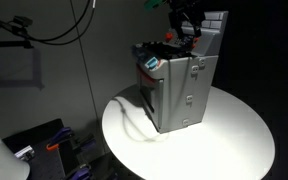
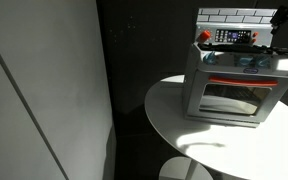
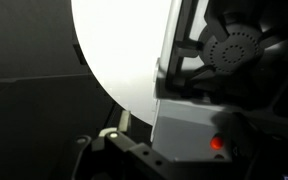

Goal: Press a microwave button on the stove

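The grey toy stove (image 1: pixel 179 90) stands on a round white table (image 1: pixel 234 140). In an exterior view its oven door faces the camera (image 2: pixel 229 95), and the red-and-white control panel (image 2: pixel 234 37) sits on the tiled upright back. My gripper (image 1: pixel 189 30) hangs over the stove's top, close to the upright back; in an exterior view it shows at the right edge (image 2: pixel 287 18), beside the panel. The wrist view shows the stove's grey side (image 3: pixel 189 125), a round burner (image 3: pixel 234 50) and a glowing red button (image 3: pixel 216 143). The fingers are dark and blurred, so their state is unclear.
The white table's rim (image 3: pixel 114 80) curves away to dark floor. A black curtain stands behind the stove. Cables hang at the upper left (image 1: pixel 44 35). A white wall panel (image 2: pixel 39 90) stands left of the table. Dark equipment with blue parts (image 1: pixel 44 150) lies low left.
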### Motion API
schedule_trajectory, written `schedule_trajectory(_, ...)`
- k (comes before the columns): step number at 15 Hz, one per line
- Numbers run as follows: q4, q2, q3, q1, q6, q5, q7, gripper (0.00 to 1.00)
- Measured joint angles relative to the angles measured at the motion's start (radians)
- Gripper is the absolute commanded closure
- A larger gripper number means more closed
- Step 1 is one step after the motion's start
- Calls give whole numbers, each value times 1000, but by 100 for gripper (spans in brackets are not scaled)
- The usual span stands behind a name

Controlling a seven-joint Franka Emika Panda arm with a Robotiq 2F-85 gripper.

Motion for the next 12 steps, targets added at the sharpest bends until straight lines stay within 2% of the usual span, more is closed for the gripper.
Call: schedule_trajectory(12,-2,13,-8,0,21,0,18,0)
